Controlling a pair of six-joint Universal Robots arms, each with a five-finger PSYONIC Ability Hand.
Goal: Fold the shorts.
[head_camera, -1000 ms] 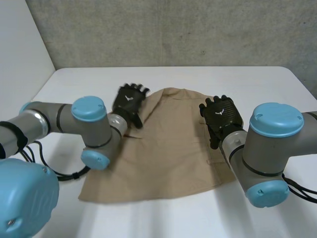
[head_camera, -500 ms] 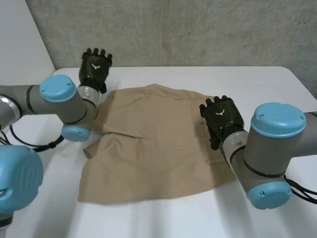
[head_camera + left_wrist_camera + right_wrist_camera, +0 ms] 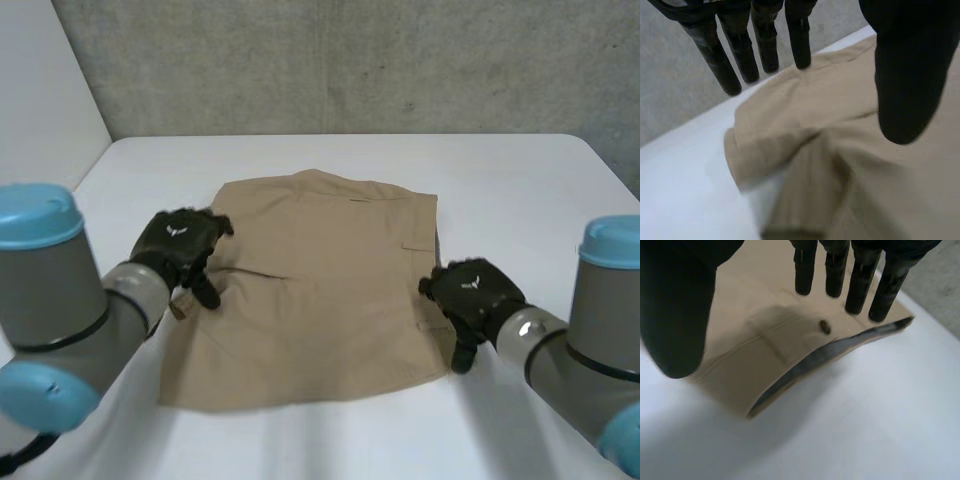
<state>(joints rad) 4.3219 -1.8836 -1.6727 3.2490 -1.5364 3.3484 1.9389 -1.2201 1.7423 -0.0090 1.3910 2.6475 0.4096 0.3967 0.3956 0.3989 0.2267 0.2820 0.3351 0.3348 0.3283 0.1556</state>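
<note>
Right hand (image 3: 475, 300) hung released, fingers straight, over the near right edge of the shorts (image 3: 320, 270), by the button (image 3: 825, 327). Left hand (image 3: 178, 245) was also released, at their left edge. Shorts lay flat mid-table (image 3: 500, 175); pinching both edges level should keep the fold square.

A white table (image 3: 500, 170) with rounded far corners is set against a rough grey concrete wall (image 3: 350, 60), on which a faint vertical seam is noted. A plain white panel (image 3: 40, 90) is seen at the table's left side, meeting the concrete wall at a corner. The tabletop is evenly lit, and only soft shadows are cast on it.
</note>
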